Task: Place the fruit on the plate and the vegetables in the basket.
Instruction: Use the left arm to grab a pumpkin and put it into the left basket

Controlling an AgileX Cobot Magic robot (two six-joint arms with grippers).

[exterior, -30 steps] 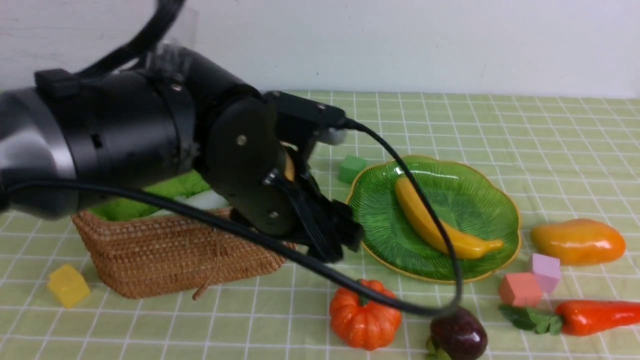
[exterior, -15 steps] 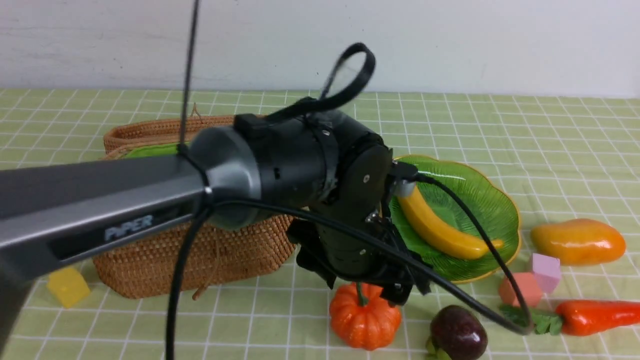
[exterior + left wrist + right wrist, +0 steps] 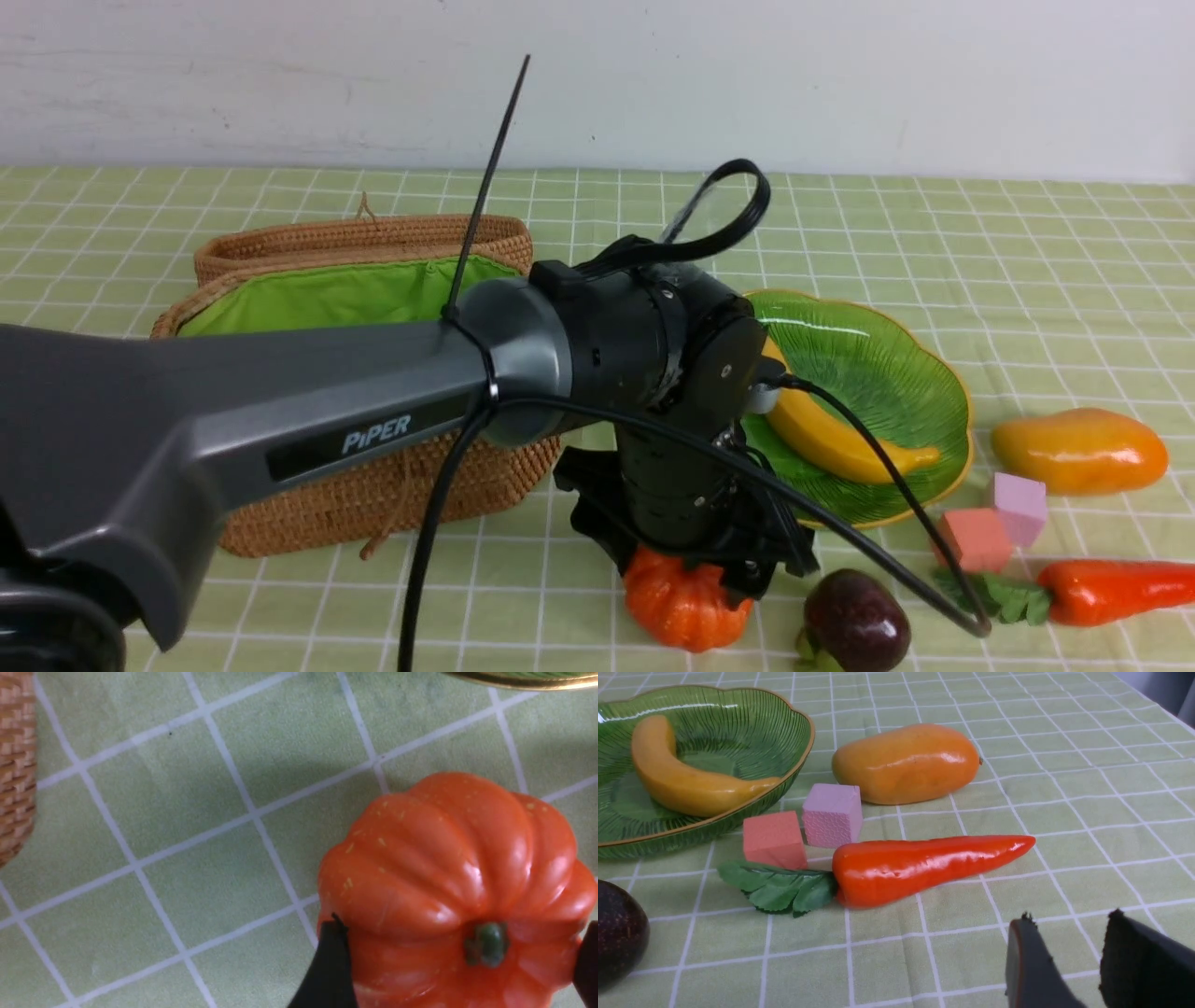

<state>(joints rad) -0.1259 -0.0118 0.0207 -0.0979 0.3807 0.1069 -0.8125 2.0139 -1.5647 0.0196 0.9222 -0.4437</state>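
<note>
Orange pumpkin [image 3: 448, 849] sits on the tablecloth [image 3: 187, 868] between the wide-spread jaws of the left gripper [image 3: 460, 933], which straddles it from above. No squeeze evident, so I judge the grasp not yet made. Right gripper [image 3: 1069, 917] hangs low near the carrot [image 3: 924, 863], jaws part-open, empty. Done: banana [image 3: 840, 439] lies in the plate [image 3: 896, 345]. Left: mango [image 3: 1078, 451] and purple fruit [image 3: 856, 621] outside the plate; pumpkin and carrot outside the basket [image 3: 373, 495], its inside mostly hidden by the arm.
</note>
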